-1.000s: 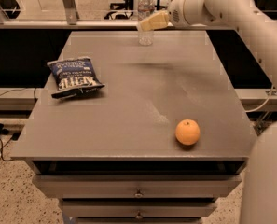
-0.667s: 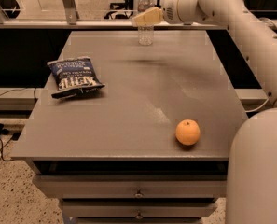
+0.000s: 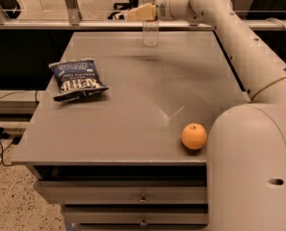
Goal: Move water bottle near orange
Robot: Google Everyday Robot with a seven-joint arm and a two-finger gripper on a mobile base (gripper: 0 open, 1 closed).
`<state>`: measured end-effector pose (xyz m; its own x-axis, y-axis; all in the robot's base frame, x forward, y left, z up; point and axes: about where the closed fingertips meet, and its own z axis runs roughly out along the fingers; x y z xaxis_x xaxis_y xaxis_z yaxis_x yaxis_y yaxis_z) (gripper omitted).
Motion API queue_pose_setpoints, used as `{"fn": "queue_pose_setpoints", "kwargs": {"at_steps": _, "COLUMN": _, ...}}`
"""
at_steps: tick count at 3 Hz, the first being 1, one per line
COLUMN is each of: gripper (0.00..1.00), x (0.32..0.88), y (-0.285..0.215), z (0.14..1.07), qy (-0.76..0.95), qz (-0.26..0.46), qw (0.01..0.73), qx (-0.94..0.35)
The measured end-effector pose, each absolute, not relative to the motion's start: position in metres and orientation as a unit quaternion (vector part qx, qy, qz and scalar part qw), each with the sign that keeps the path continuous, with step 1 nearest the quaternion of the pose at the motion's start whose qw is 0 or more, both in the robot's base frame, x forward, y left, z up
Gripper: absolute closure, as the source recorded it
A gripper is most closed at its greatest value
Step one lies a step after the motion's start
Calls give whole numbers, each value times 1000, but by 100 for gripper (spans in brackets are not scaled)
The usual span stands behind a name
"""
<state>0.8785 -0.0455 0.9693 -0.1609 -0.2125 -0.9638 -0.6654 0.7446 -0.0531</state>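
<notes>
From here the counter (image 3: 133, 105) looks smooth, matt grey. At twelve o'clock the claw (image 3: 138, 13) is dull tan plastic, up by the top of the water bottle (image 3: 150, 32), which is clear ribbed plastic. The arm (image 3: 239, 47) has a smooth off-white shell with a soft sheen. I see finely dimpled skin on the orange (image 3: 194, 136) at five o'clock, and crinkled glossy film on the chip bag (image 3: 77, 79) at nine.

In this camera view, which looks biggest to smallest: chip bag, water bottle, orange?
1. chip bag.
2. water bottle, far away, gripper at its upper part.
3. orange, nearer the camera; the last two are unsure.
</notes>
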Motion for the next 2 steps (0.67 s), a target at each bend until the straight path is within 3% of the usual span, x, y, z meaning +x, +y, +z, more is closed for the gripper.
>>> {"fn": "queue_pose_setpoints", "kwargs": {"at_steps": 1, "gripper": 16, "x": 896, "y": -54, "z": 965, "qy": 739, "qz": 186, "qw": 583, "qx": -281}}
{"fn": "queue_pose_setpoints", "kwargs": {"at_steps": 2, "gripper": 40, "x": 903, "y": -67, "z": 964, "qy": 742, "qz": 176, "qw": 589, "qx": -267}}
